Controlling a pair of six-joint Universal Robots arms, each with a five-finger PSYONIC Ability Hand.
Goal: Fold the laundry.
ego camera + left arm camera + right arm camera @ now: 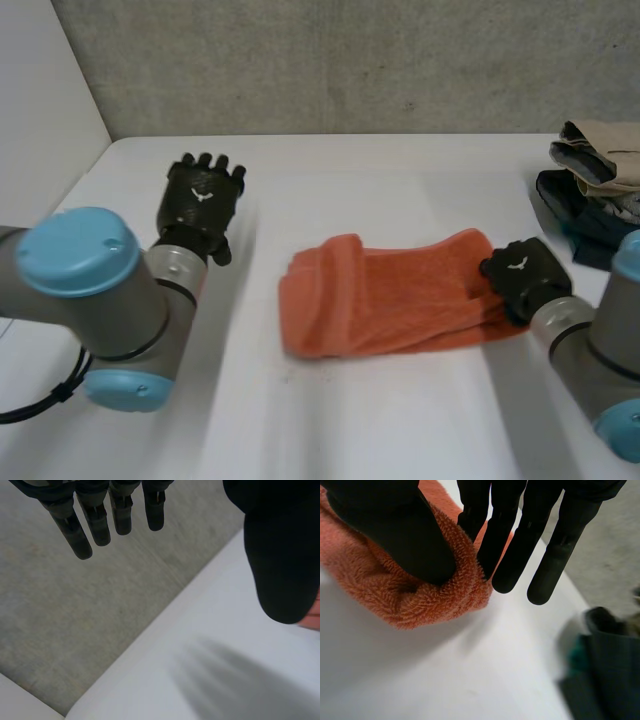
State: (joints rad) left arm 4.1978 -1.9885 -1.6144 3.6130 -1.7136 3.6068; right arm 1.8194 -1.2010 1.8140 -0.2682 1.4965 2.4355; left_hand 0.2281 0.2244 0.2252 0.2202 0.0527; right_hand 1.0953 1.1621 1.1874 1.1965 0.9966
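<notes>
The orange towel lies rumpled on the worktop; the right robot hand pinches its nearest end between thumb and fingers, likely to carry it over for a fold. The left robot hand hovers well apart, fingers straight, empty (waiting, I'd guess).

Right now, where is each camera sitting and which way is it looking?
Head view: between and behind the arms, looking down at the table and orange towel; both arms, left hand and right hand show.
Left wrist view: on the left wrist, looking along straight fingers at the table edge and grey wall.
Right wrist view: on the right wrist, looking along fingers pinching the towel's end.
Shared: head and right wrist views both show the towel and pile of clothes.
</notes>
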